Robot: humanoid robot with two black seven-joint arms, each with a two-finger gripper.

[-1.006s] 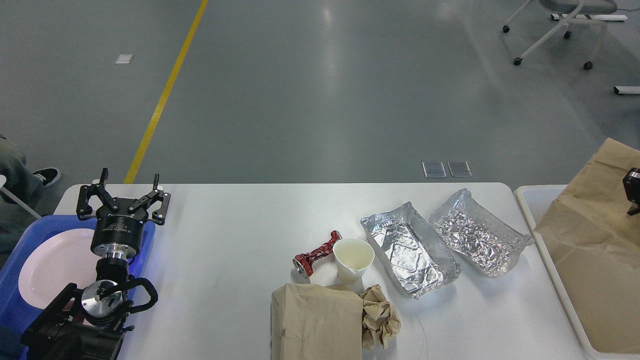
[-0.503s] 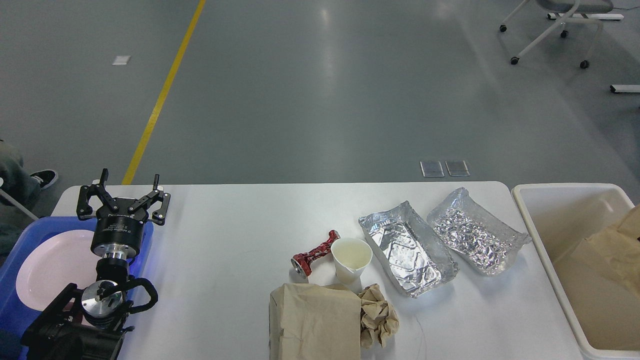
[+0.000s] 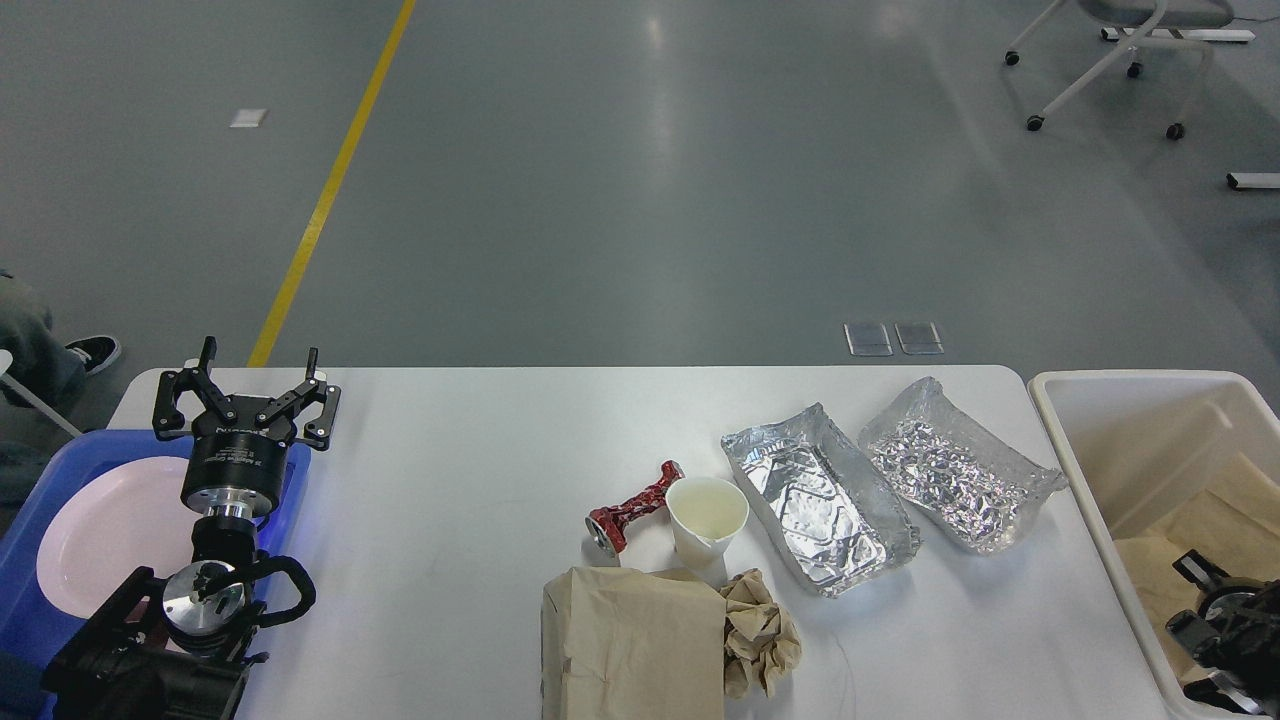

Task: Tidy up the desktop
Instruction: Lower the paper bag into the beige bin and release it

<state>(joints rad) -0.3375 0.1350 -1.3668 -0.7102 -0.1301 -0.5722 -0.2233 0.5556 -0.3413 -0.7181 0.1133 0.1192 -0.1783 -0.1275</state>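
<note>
The white desktop (image 3: 480, 450) carries a crushed red can (image 3: 635, 505), a white paper cup (image 3: 705, 520), two crumpled foil trays (image 3: 815, 510) (image 3: 955, 480), a brown paper bag (image 3: 630, 645) and a crumpled paper ball (image 3: 760, 630). My left gripper (image 3: 260, 360) hovers open and empty over the table's far left corner, above the blue tray. My right gripper (image 3: 1200, 600) shows only as a dark shape low in the bin at bottom right; its fingers cannot be told apart.
A blue tray (image 3: 30, 480) with a pale pink plate (image 3: 110, 530) sits at the left edge. A beige bin (image 3: 1090, 480) holding brown paper (image 3: 1200, 520) stands off the right end. A wheeled chair (image 3: 1100, 60) stands far back.
The brown paper that hung high over the bin a second ago now lies inside it. My right arm has come down into the bottom right corner. The left arm has not moved.
</note>
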